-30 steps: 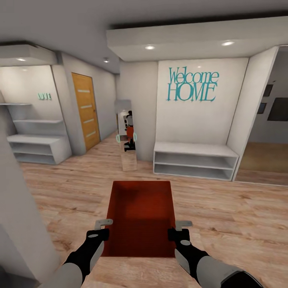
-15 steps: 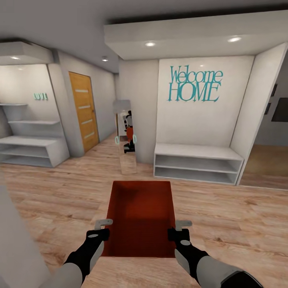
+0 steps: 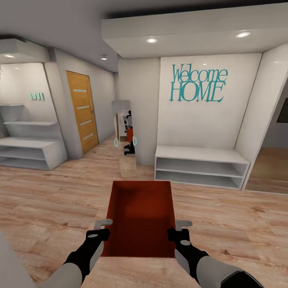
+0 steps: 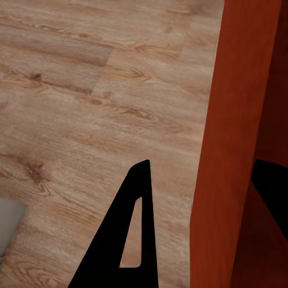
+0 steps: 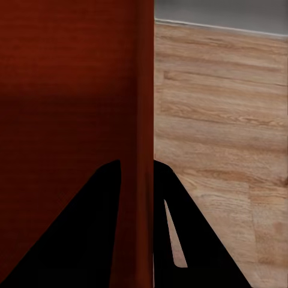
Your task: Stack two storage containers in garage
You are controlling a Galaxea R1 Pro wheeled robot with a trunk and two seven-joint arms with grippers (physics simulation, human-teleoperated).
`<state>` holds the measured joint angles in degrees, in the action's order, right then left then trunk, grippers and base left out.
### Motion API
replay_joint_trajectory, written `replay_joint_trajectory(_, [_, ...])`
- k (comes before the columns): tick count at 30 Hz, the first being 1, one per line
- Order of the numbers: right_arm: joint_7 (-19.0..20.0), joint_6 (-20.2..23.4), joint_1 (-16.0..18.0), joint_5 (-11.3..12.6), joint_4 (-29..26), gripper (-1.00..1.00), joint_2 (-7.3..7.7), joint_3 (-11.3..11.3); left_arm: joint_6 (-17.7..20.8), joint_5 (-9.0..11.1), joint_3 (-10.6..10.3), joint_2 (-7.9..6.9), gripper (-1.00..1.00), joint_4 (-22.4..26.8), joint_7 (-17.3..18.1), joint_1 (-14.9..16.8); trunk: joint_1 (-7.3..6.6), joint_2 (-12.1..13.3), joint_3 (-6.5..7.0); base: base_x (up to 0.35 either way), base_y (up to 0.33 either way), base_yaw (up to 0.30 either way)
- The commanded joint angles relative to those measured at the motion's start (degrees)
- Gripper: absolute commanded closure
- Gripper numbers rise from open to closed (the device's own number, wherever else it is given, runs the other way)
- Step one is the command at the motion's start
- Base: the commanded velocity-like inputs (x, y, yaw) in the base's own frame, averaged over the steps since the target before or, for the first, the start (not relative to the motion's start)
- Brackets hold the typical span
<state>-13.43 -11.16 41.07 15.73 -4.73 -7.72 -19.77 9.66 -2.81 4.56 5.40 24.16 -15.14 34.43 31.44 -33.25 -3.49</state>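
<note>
Nearest the robot, an orange-red open-top rectangular storage container with thin flat walls (image 3: 138, 218) is carried level between both arms, above the light wood plank floor (image 3: 224, 224). The left hand (image 3: 103, 227) is clamped on the container's left wall near the near corner; the right hand (image 3: 181, 228) grips the right wall opposite. The container is empty, and judged light and stiff. Its thin, smooth walls could slip, so the matched pinch on opposite walls near one end looks sound if kept level.

The left wrist view shows what the head view cannot: one dark finger (image 4: 129, 240) outside the wall and the other inside, the wall between them. The right wrist view likewise shows the wall edge pinched between two dark fingers (image 5: 90, 234). The head view alone gives the route.

Beyond the container stands a narrow floor mirror (image 3: 127, 140) against a white wall. Right of the mirror is a low white two-tier shelf (image 3: 200, 166) under teal "Welcome HOME" lettering (image 3: 198, 84). Left of the mirror is a wooden door with glass slits (image 3: 83, 110); the garage floor is not in view.
</note>
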Motion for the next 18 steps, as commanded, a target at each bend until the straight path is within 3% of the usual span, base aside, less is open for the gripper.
replay_joint_trajectory(1, [-0.1,-0.3,0.1,0.3,0.0,1.0,-0.01,0.7,0.4,-0.5,0.4,0.05,1.0,0.1,-0.1,0.0,0.06,-0.1,-0.1,0.322,0.0,0.136])
replay_joint_trajectory(18, [-0.1,-0.3,0.1,0.3,0.0,1.0,-0.02,0.6,0.4,-0.5,0.4,0.05,1.0,0.1,-0.1,0.0,0.06,-0.1,0.36,0.322,0.0,0.238])
